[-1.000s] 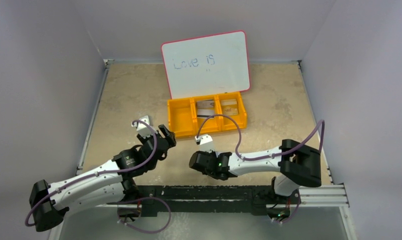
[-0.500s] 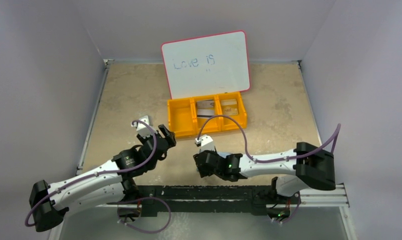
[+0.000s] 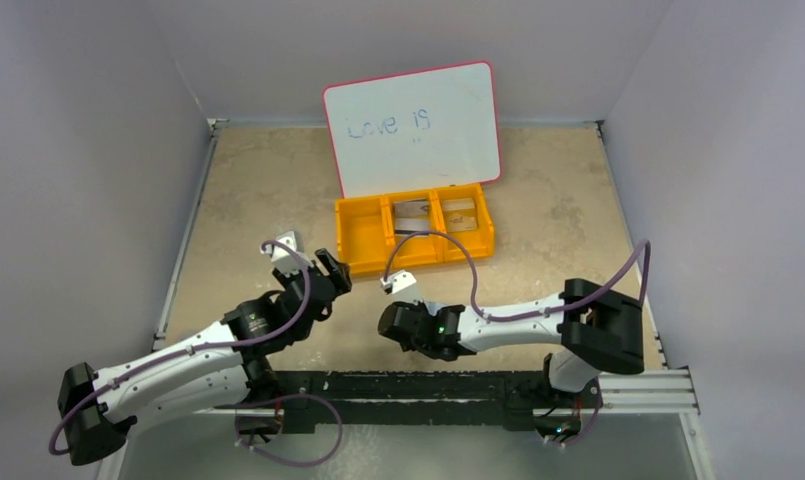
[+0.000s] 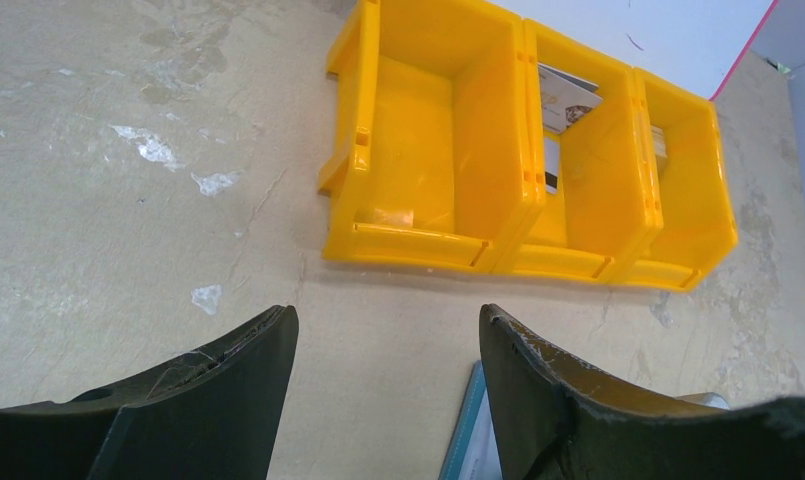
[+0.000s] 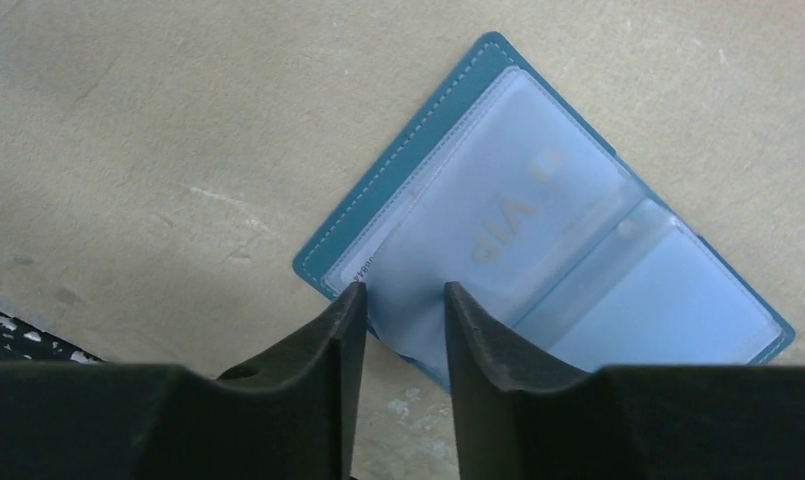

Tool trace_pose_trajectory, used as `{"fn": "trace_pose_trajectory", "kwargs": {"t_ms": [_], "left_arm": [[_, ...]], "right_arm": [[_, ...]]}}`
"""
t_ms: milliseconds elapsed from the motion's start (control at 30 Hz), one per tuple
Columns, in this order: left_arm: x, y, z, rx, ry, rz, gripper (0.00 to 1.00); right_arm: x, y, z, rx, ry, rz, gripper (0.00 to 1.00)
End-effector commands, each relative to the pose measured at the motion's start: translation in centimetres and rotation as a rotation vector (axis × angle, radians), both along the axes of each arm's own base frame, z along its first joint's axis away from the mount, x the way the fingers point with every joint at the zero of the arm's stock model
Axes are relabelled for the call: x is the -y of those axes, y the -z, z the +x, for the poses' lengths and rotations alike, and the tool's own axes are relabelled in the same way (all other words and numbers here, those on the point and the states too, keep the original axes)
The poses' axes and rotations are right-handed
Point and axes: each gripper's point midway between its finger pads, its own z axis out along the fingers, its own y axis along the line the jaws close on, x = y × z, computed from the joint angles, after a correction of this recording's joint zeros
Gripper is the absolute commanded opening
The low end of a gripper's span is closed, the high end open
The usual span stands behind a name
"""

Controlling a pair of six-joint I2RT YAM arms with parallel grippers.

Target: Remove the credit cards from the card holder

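The card holder [image 5: 398, 160] lies open on the table, teal-blue with clouded plastic sleeves. A credit card [image 5: 508, 215] marked VIP shows through one sleeve. My right gripper [image 5: 405, 292] is open with a narrow gap, and its fingertips straddle the near edge of a raised sleeve. In the top view the right gripper [image 3: 393, 325] covers the holder. My left gripper [image 4: 386, 315] hangs open over bare table, and the holder's teal edge [image 4: 468, 430] shows beside its right finger. More credit cards lie in the bin: two [image 4: 566, 100] in the middle compartment, another [image 4: 661, 140] in the right.
An orange three-compartment bin [image 3: 363, 240] stands just beyond both grippers. A pink-rimmed whiteboard [image 3: 413, 125] leans against the back wall behind it. Side walls close in the table on the left and right.
The right arm swung out to the right, then came back left to about where it was; its jaws widened and then narrowed. The left arm barely moved.
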Motion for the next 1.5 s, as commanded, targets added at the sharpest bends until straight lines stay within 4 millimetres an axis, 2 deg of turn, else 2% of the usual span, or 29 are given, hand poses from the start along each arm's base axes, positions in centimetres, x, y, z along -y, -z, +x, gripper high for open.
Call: {"fn": "trace_pose_trajectory", "kwargs": {"t_ms": [0,133,300,433,533,633,700,1000,1100,1167,1267,1367,1467], "left_arm": [[0.1,-1.1,0.4,0.027,-0.015,-0.033,0.67],[0.3,-0.9,0.4,0.022,-0.009,-0.035,0.67],[0.5,-1.0,0.5,0.022,-0.003,-0.035,0.67],[0.9,-0.8,0.5,0.019,0.006,-0.039,0.67],[1.3,-0.6,0.6,0.012,0.018,-0.035,0.67],[1.6,-0.5,0.6,0.007,0.031,-0.027,0.67],[1.8,-0.4,0.6,0.003,0.036,-0.022,0.67],[2.6,0.0,0.7,-0.007,0.064,-0.022,0.67],[3.7,0.0,0.8,-0.009,0.115,-0.02,0.65],[5.0,0.4,0.7,-0.02,0.166,-0.016,0.64],[6.7,1.0,0.7,-0.048,0.235,-0.002,0.63],[7.1,1.3,0.9,-0.064,0.23,0.002,0.63],[5.5,0.8,1.3,-0.044,0.145,0.0,0.63]], "right_arm": [[1.7,-0.3,0.0,0.006,0.06,-0.003,0.31],[1.8,-0.5,-0.1,-0.004,0.067,0.019,0.26],[2.2,-2.0,0.4,0.015,0.156,0.065,0.02],[5.3,-2.9,1.1,0.042,0.39,0.051,0.08],[7.4,-2.8,1.0,0.051,0.493,0.016,0.08],[9.5,-2.5,0.7,0.051,0.606,-0.007,0.02],[10.5,-2.4,0.4,0.047,0.661,-0.016,0.09],[12.4,-3.4,0.5,0.082,0.783,0.017,0.1],[13.1,-3.3,0.1,0.072,0.812,0.019,0.05],[13.1,-3.3,0.1,0.071,0.808,0.034,0.0],[12.1,-4.1,0.5,0.073,0.733,0.08,0.0],[9.2,-5.9,1.6,0.105,0.575,0.17,0.0],[5.7,-8.6,2.6,0.152,0.411,0.286,0.0]]}}
